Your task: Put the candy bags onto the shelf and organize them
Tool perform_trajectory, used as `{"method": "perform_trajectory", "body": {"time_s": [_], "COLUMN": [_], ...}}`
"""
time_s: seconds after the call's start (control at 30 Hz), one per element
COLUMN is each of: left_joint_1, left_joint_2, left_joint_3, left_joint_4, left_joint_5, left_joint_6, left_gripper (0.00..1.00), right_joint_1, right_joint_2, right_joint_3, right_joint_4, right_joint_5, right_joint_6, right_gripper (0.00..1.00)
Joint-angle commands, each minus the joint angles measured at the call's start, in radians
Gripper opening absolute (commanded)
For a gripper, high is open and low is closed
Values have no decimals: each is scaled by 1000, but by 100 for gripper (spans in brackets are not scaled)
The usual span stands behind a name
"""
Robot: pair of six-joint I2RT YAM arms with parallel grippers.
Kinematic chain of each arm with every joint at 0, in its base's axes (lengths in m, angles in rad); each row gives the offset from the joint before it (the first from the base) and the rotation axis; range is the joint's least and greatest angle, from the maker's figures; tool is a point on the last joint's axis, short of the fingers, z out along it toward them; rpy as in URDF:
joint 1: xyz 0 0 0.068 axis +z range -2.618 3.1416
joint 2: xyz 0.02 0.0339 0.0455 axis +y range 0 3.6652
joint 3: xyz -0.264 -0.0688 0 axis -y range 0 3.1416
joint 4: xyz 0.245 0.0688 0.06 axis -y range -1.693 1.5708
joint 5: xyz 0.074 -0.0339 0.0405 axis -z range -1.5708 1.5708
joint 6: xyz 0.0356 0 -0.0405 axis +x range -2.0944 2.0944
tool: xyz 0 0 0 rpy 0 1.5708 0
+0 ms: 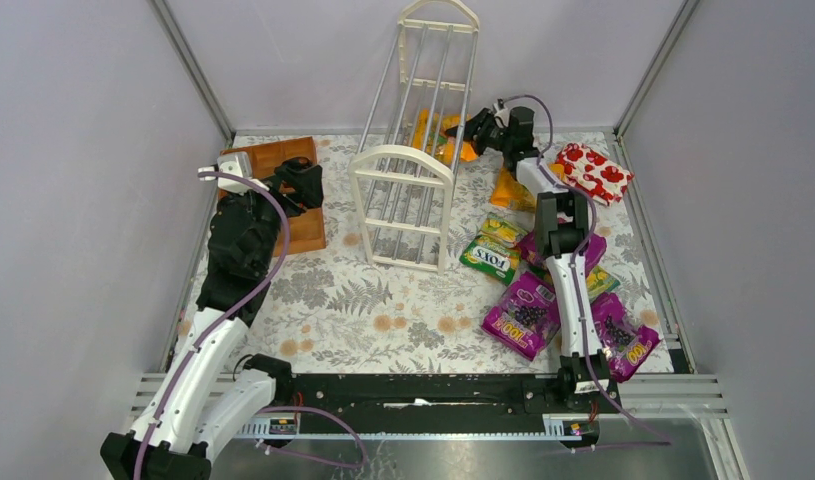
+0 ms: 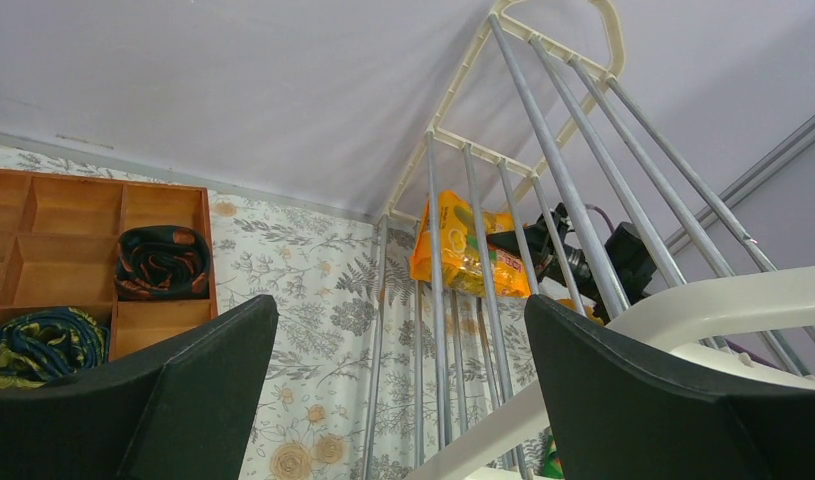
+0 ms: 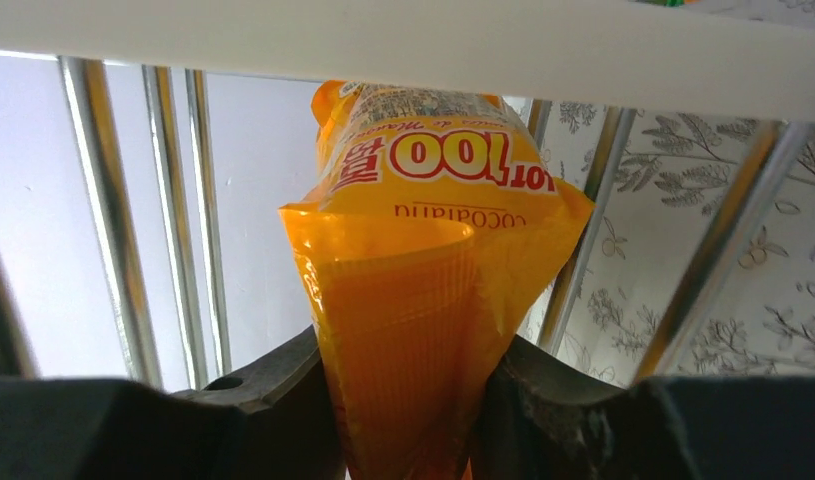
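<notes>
From above, the shelf [image 1: 415, 150] stands mid-bench toward the far edge. The right hand [image 1: 480, 128] reaches into it from the right-edge side, pinching an orange bag [image 1: 435, 135] among the rods of a low tier. The other candy bags lie loose on the bench [image 1: 383, 310] along the right edge: a green FOX'S bag [image 1: 491, 258], three purple bags [image 1: 523, 315] [image 1: 623, 340] and another orange one [image 1: 510, 188]. A red packet [image 1: 593, 170] sits toward the far-right corner. The left hand [image 1: 301, 185] hovers over the wooden tray [image 1: 293, 235] near the far-left corner, apart from the shelf.

The left wrist view shows the left hand's fingers spread wide with nothing between them. Past them, the orange bag hangs behind the silver rods with the right hand at its far side. Rolled dark cloths [image 2: 163, 262] fill two tray compartments.

The right wrist view shows the right hand's fingers pressed onto the crumpled end of the orange bag, whose body sticks out between rods under a cream crossbar.

The likely trouble is the bag dropping through. The rods stand well apart, and the glossy packet is held by one end only. Released while not lying across at least two rods, it would probably slide down between them. A nudge from the arm could also rock the tall shelf, which nothing braces.
</notes>
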Motion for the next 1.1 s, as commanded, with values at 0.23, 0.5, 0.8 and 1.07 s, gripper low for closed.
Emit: {"method": "perform_trajectory", "body": {"time_s": [0.23,0.5,0.8,1.07], "left_joint_1": [8,9,9,9], "left_joint_2": [-8,15,12,11], "left_joint_3": [27,30,28,27], "left_joint_4": [33,47,56,56], "left_joint_5": [14,84,102,113], "left_joint_6": [-6,-19,-15,-25], "left_gripper": [99,99,99,99], "right_joint_1": [45,42,-11,-18], "right_joint_2": [98,80,-76,-226], "right_joint_3": [225,245,135,-98], "right_joint_4": [69,-90,-391,-361], "right_joint_5": [4,47,134,129], "right_joint_6": [6,-112,-338,-387], "right_gripper": [49,73,88,92]}}
